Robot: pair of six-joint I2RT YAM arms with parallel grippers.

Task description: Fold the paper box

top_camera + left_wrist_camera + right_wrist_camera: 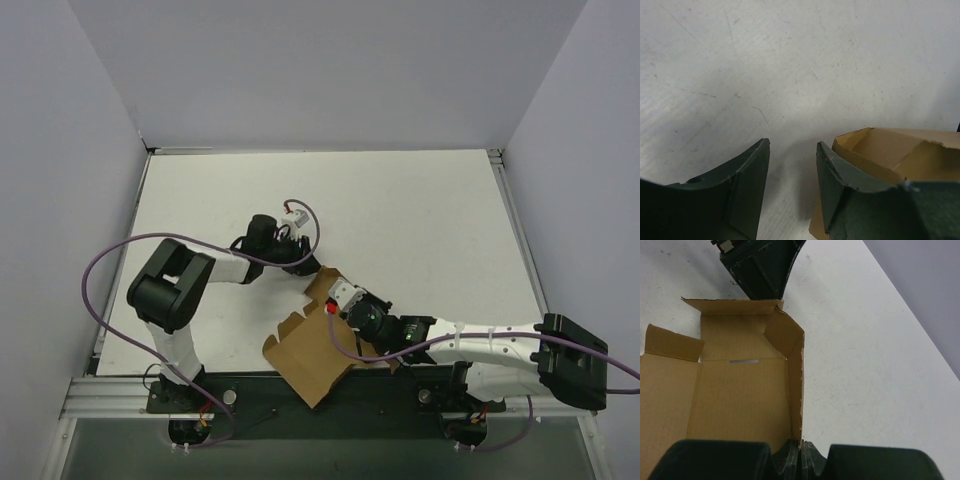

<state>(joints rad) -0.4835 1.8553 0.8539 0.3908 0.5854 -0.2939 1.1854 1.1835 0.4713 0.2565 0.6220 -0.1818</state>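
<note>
- Nearest the top camera, the left arm's base (185, 395) sat at the desk's (420, 210) near edge, and the left arm (175, 295) bent and reached rightward toward the middle.
- Left pincer (793, 145) stood spread, with nothing between its fingers (747, 190) and bare white desk showing through the gap.
- Its right-hand finger lay just beside an outer wall of the paper box (900, 150); whether the two touched could not be told.
- From above, the brown box lay part-folded between the two pincers, close to the near edge and roughly midway across the desk.
- It sat askew to the desk's edges, with one corner pointing at the near edge.
- Its longer run seemed to go from that near edge up toward the desk's middle, on a slant.
- Its open face pointed upward: the floor lay flat, the right-hand wall and a folded corner flap stood raised, and the left flaps were loose.
- Right pincer (800, 447) was pressed together, pinching the top edge of the raised right-hand wall.
- Right arm (480, 345) stretched low across from the right.
</note>
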